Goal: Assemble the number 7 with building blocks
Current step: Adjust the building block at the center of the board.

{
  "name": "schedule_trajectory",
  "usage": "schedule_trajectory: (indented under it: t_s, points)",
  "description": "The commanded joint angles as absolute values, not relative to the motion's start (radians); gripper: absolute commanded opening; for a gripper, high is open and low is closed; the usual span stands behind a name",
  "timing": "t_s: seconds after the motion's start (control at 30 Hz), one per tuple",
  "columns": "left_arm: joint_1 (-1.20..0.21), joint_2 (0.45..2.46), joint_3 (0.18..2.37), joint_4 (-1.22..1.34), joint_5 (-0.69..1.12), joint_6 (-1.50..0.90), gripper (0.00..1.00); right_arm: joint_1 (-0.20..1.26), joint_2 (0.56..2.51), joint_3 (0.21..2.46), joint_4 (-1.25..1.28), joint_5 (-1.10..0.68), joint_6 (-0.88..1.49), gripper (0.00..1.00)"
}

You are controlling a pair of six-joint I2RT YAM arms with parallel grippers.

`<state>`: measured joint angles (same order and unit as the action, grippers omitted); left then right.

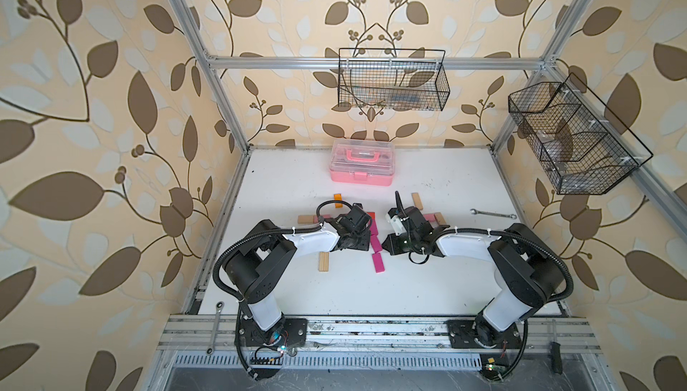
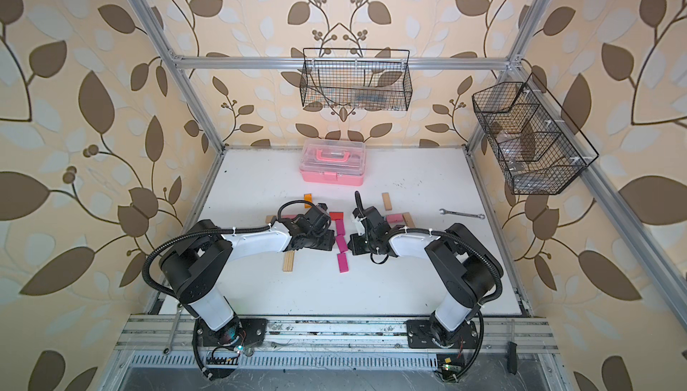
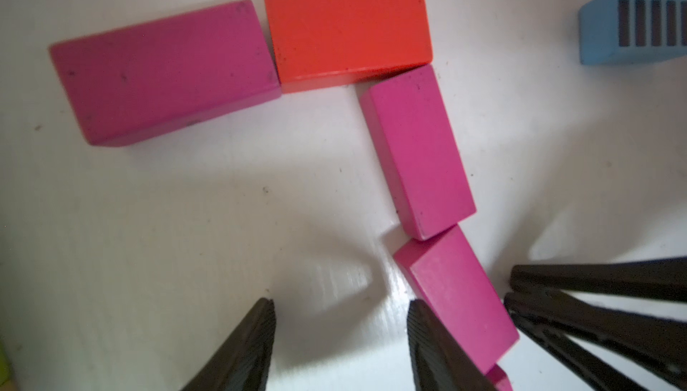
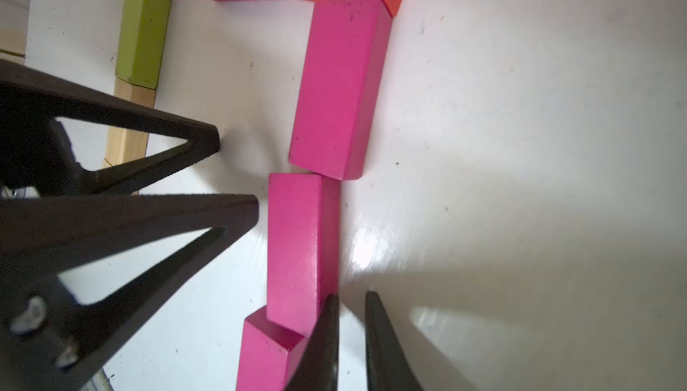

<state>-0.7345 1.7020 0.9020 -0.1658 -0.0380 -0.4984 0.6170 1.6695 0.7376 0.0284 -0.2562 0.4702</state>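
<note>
In the left wrist view a magenta block and a red block lie end to end as a bar. From the red block's end, magenta blocks run down in a slightly crooked line, which shows in both top views. My left gripper is open over bare table beside the second descending block, one finger against its side. My right gripper is shut and empty on the other side of that block, one finger touching it.
Loose blocks lie around: lime green, blue-striped, orange, plain wood, grooved wood, light pink. A pink case stands at the back. A wrench lies to the right.
</note>
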Motion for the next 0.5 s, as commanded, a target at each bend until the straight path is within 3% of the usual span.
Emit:
schedule_trajectory:
  t_s: [0.0, 0.47]
  points:
    - [-0.742, 1.721, 0.925, -0.209, -0.061, -0.484, 0.59, 0.628, 1.693, 0.724, 0.019, -0.251, 0.460, 0.16]
    - [-0.743, 1.749, 0.941, -0.209, -0.046, -0.477, 0.59, 0.636, 1.692, 0.712, 0.027, -0.250, 0.469, 0.16]
